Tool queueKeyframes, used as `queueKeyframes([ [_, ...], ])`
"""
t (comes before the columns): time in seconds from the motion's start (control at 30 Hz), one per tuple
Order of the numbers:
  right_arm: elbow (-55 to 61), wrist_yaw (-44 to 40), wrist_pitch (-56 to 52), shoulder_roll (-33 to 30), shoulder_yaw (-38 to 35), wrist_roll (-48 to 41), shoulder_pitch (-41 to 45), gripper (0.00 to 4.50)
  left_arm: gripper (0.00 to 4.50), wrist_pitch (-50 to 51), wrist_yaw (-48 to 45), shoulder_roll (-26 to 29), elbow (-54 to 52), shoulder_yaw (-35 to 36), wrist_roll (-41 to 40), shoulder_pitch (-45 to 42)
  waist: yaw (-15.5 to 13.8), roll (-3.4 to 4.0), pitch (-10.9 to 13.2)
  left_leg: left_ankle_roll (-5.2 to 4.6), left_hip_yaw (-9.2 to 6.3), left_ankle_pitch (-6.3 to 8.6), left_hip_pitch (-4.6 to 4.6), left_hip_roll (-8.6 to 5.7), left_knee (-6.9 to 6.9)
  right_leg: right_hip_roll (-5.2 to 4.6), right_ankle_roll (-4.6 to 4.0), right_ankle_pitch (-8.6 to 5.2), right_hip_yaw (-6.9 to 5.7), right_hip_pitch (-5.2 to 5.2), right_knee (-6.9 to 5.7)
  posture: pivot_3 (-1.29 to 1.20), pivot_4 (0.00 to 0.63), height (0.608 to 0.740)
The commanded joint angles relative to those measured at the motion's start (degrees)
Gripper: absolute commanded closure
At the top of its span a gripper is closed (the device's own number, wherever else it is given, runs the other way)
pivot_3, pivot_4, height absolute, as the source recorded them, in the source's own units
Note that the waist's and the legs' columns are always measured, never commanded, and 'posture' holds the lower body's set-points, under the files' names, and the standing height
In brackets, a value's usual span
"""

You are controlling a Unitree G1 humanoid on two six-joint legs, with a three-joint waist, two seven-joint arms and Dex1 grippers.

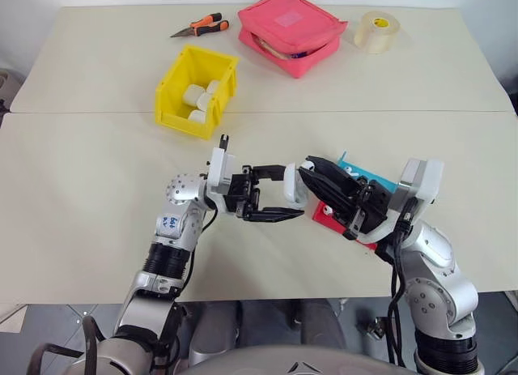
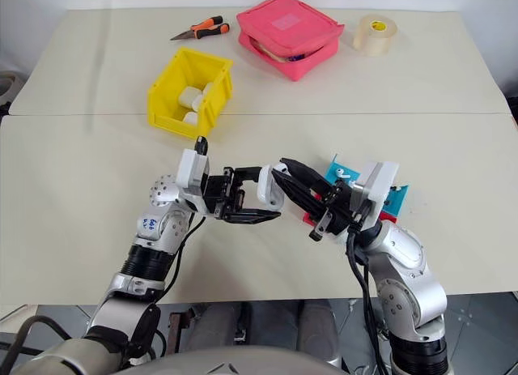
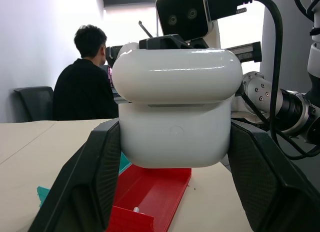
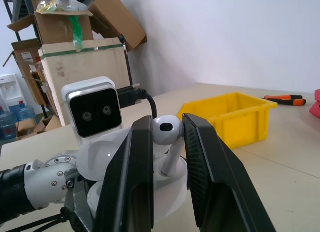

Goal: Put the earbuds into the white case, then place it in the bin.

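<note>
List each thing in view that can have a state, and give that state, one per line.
white case: lid open, held by left end effector
earbud: pinched in right end effector
yellow bin: holds white items
pink pouch: partly unzipped
second earbud: lying on blue tray

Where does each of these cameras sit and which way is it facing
Left and right eye views: on the head, looking forward and down at the table; both arms show, with the left claw on the white case.
Left wrist view: along the left claw's fingers, at the case with the tray beyond.
Right wrist view: along the right claw, pinching an earbud over the case, with the bin behind.
Shared: every view shows the case.
</note>
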State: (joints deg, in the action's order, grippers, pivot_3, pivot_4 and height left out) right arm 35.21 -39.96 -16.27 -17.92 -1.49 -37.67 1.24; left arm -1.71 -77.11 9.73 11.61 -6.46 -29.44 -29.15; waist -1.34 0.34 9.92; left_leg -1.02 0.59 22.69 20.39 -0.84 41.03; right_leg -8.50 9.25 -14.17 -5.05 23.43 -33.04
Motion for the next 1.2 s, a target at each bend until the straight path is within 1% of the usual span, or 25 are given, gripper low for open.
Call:
queueKeyframes([
  [0.03,0.11,-0.05,1.65,0.31,0.32,-0.3,0.64,4.01,1.72,-0.05,0.27,-0.47,-2.69,0.34,-1.34,-0.12,-0.03,0.0,0.0,0.0,-0.01,0.0,0.0,0.0,0.0,0.0,0.0,0.0,0.0,0.0,0.0,0.0,0.15,0.74],
  [0.3,-3.79,-1.55,3.45,-0.4,1.48,1.31,0.81,4.01,1.72,-1.05,0.26,-1.38,-1.66,0.6,-1.2,-0.97,-0.04,0.0,0.0,0.0,0.01,0.0,0.0,0.0,0.0,0.0,0.0,0.0,0.0,0.0,0.0,0.0,0.15,0.74],
  [0.47,-5.79,-4.21,5.39,-2.81,2.76,4.32,-0.12,4.01,1.72,-1.31,0.8,-2.03,-1.09,1.19,-1.35,-1.89,-0.04,0.0,0.0,-0.01,0.01,0.0,0.0,-0.01,0.0,0.0,0.0,0.0,0.0,0.0,0.01,0.0,0.15,0.74],
  [0.67,-6.45,-5.34,7.63,-4.39,2.36,5.26,-0.6,4.01,1.72,-1.62,1.89,-2.66,-0.18,2.16,-1.42,-2.83,-0.04,0.0,0.0,-0.01,0.02,0.0,0.0,0.0,0.0,0.0,0.0,0.0,0.01,0.0,0.01,0.0,0.15,0.74],
  [0.8,-5.21,-4.54,6.28,-5.56,0.51,2.63,-0.73,4.01,1.72,-2.14,2.88,-3.04,0.68,3.11,-1.4,-3.56,-0.08,0.0,0.0,-0.01,0.02,0.0,0.0,0.0,0.0,0.0,0.0,0.0,0.0,0.0,0.01,0.0,0.15,0.74],
  [0.93,-4.77,-1.83,4.71,-7.28,0.0,4.51,-0.2,4.01,1.72,-2.53,2.89,-2.82,1.0,3.34,-1.37,-3.65,-0.04,0.0,0.0,-0.01,0.02,0.0,0.0,0.0,0.0,0.0,0.0,0.0,0.01,0.0,0.01,0.0,0.15,0.74],
  [1.0,-4.63,-1.69,4.49,-7.95,0.26,4.45,0.24,3.27,1.72,-2.61,2.9,-2.77,0.93,3.32,-1.37,-3.53,-0.05,0.0,0.0,-0.01,0.02,0.0,0.0,0.01,0.0,0.0,0.0,0.0,0.01,0.01,0.01,0.0,0.15,0.74],
  [1.03,-4.51,-1.87,4.09,-8.29,0.51,4.06,0.46,3.08,1.72,-2.66,2.89,-2.77,0.86,3.29,-1.35,-3.44,-0.07,0.0,0.0,-0.01,0.02,0.0,0.0,0.01,0.0,0.0,0.0,0.0,0.01,0.01,0.01,0.0,0.15,0.74],
  [1.2,-4.42,-3.35,2.75,-8.87,0.84,1.56,1.52,1.5,1.72,-2.82,2.55,-3.28,0.79,3.61,-0.75,-3.24,-0.16,0.0,0.0,-0.01,0.02,0.01,0.0,0.0,0.0,-0.01,0.0,0.0,0.01,0.0,0.01,0.0,0.15,0.74],
])
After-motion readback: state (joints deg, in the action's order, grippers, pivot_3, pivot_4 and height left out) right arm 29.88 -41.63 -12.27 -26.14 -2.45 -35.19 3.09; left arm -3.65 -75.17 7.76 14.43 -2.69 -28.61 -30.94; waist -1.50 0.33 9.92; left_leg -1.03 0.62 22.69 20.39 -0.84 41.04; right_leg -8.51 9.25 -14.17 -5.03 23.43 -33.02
